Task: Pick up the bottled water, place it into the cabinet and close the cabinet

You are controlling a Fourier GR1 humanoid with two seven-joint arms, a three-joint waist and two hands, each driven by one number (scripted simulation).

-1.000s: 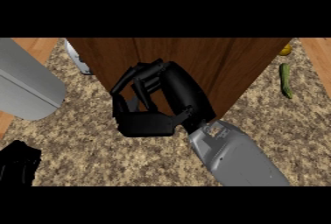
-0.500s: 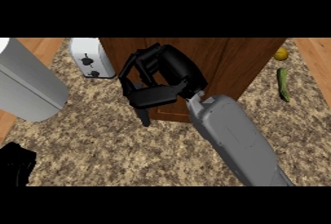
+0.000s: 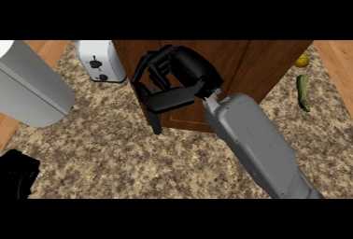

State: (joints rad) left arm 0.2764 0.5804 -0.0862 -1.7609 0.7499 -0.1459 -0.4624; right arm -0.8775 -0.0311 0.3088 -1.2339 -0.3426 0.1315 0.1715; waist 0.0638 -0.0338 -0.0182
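The right hand (image 3: 180,77) has climbed from mid-view toward 12 o'clock over the last second. It now lies against the brown cabinet door (image 3: 262,65), close to the door's left edge. Its fingers are bent into a narrow hook with the thumb tucked below, and wood shows through the gap, so nothing is held. A dark upright strip hangs just below the thumb at 7 o'clock of the hand (perhaps a handle; I cannot tell).

The view has swung as well: a white toaster (image 3: 100,60) has come in at 10 o'clock, just beside the cabinet. The yellow fruit (image 3: 301,60) and the green cucumber (image 3: 303,92) sit at 2 o'clock on the speckled counter (image 3: 103,144).

The bottled water shows nowhere. With the hand empty and pressed on the door, it is probably already inside, and I judge this to be the closing push. Whether the door is fully shut cannot be read from above.

The left hand (image 3: 17,172) is a dark shape at 8 o'clock, its fingers unreadable.
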